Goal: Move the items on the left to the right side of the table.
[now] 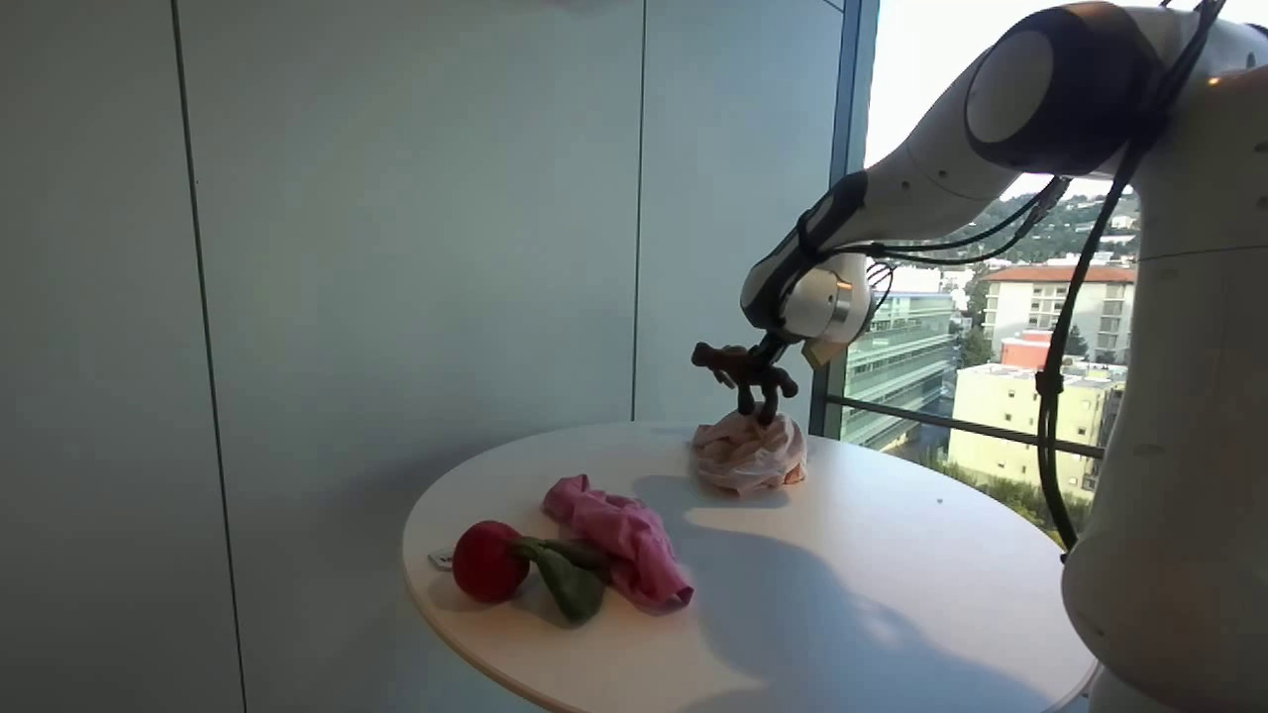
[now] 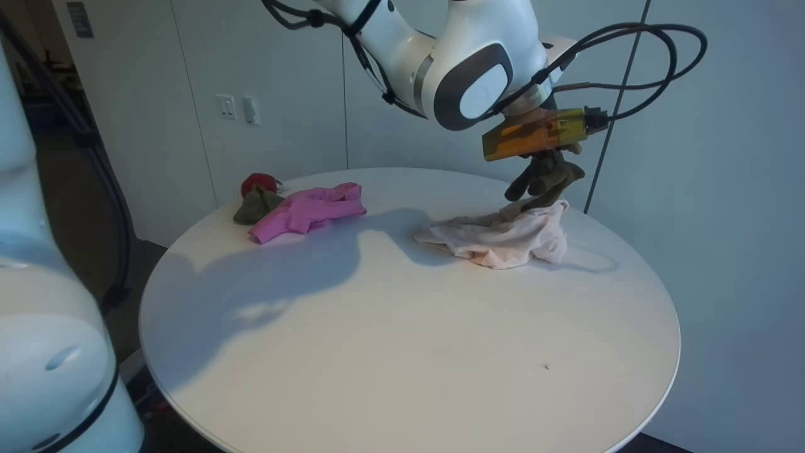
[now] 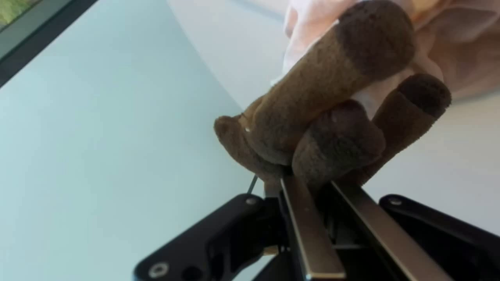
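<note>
Four soft things in play, and the brown plush toy (image 3: 312,97) is the one clamped in the gripper (image 3: 311,181), limbs (image 3: 403,120) poking down over the pale pink cloth (image 2: 503,236). Can't tell if they touch it or hang just above. Looks like the placing step to me. I'd bet it's light, squishy and fuzzy enough not to slip, though a limb could snag a fold on release, so ease it down first. Sitting over on the left side of the table (image 2: 409,352) in both exterior views: a radish-looking plush (image 1: 492,562) and a crumpled bright pink cloth (image 1: 624,535), right beside each other, maybe touching. For that plush I'd pinch where the leaves (image 1: 573,586) meet the red part, since something that round probably squirts free. The bright pink cloth should be limp and nearly weightless; grab a raised fold mid-bundle or else it'll probably droop and drag.
</note>
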{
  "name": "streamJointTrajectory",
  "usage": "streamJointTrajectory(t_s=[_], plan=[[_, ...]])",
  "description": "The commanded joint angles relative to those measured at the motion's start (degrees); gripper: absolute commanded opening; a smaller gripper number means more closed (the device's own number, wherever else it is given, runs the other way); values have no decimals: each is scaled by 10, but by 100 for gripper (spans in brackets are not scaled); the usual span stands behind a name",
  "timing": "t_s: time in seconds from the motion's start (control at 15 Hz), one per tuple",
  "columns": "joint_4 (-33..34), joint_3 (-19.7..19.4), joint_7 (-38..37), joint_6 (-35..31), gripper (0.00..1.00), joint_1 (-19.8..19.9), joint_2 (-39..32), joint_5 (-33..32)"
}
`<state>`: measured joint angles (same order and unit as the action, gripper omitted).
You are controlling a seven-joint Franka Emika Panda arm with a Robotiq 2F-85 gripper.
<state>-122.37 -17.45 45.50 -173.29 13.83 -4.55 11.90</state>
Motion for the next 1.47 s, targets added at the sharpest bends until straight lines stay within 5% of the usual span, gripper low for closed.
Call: streamJointTrajectory(t_s=[0.0, 0.2, 0.6, 0.73, 0.93, 1.0, 1.07, 1.4], plan=[[-4, -120, -156, -41, 38, -59, -75, -160], [30, -254, -292, -26, 53, -169, -129, -234], [112, -348, -439, -23, 97, -320, -95, -248], [135, -334, -453, 2, 100, -340, -52, -228], [125, -256, -383, 63, 100, -340, 46, -185], [121, -173, -388, 78, 100, -280, 73, -198], [112, -216, -347, 91, 100, -343, 86, -147], [64, -177, -267, 166, 100, -400, 157, -39]])
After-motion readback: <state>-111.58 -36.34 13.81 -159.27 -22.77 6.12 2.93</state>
